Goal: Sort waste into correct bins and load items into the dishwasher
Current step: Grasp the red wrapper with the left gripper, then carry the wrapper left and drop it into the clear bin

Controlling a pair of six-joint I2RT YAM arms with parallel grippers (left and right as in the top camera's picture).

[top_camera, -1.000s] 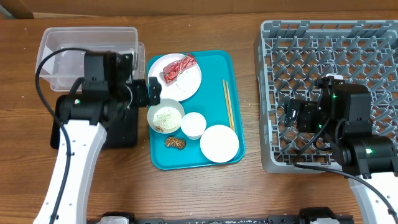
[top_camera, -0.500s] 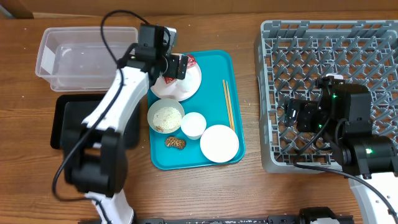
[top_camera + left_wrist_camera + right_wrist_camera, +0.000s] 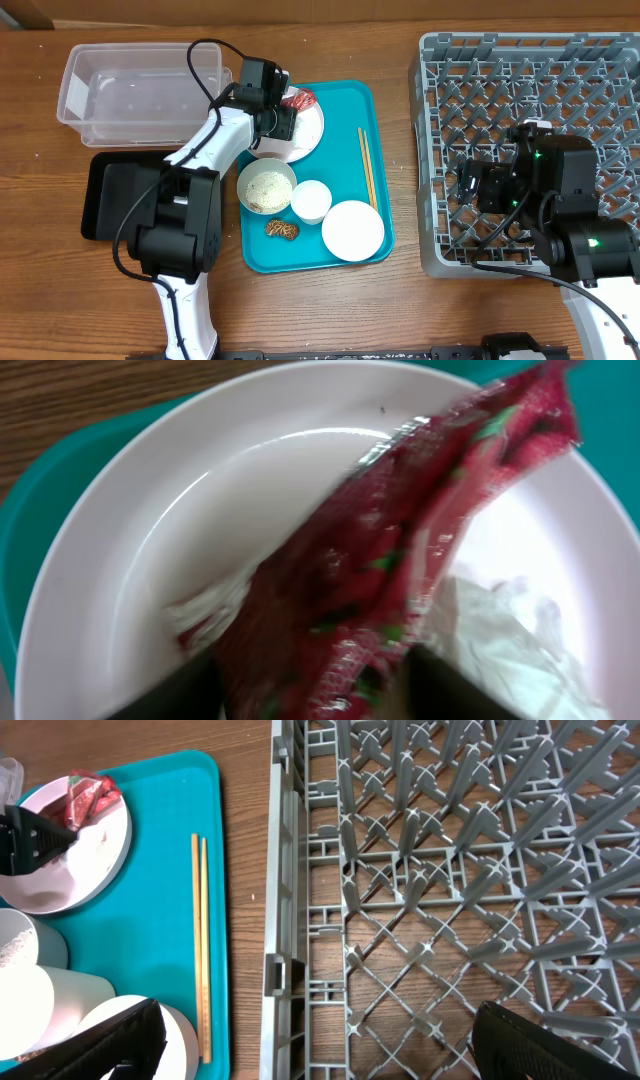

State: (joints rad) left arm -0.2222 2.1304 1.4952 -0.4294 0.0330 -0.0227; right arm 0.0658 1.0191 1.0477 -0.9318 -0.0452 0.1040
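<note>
Your left gripper [image 3: 315,695] is down on the plate [image 3: 200,510]. Its jaws stand partway in, with the red snack wrapper [image 3: 400,560] between them and a finger against each side. It looks like a grip, but you can't tell if the pinch has bitten. The wrapper lies on the plate, not lifted clear. The small white scrap [image 3: 500,630] sits just beside it on the same plate.

Your right gripper [image 3: 320,1055] is wide open and holds nothing. It hovers over the left side of the dish rack [image 3: 520,90].

Progress is barely started, going by the layout:
- **Bins:** the clear tub [image 3: 110,85] shows nothing inside. The black tray [image 3: 115,195] shows nothing on the part the arm leaves visible.
- **Rack:** no dish shows between the pegs.
- **Still on the teal tray [image 3: 350,110]:**
  - plate with the wrapper and scrap
  - bowl [image 3: 266,187] with the rice grains in it
  - cup [image 3: 311,201]
  - small white dish [image 3: 352,230]
  - brown food lump [image 3: 282,229], lying on the tray just below the bowl
  - chopsticks [image 3: 367,165], side by side near the tray's right edge

Nothing lies loose on the tabletop [image 3: 400,310].

Left to do is essentially everything. The wrapper, scrap, rice and lump have to go to their bins. Then the four dishes and the chopsticks go into the rack. The wrapper pickup looks like the first step, not yet completed.
</note>
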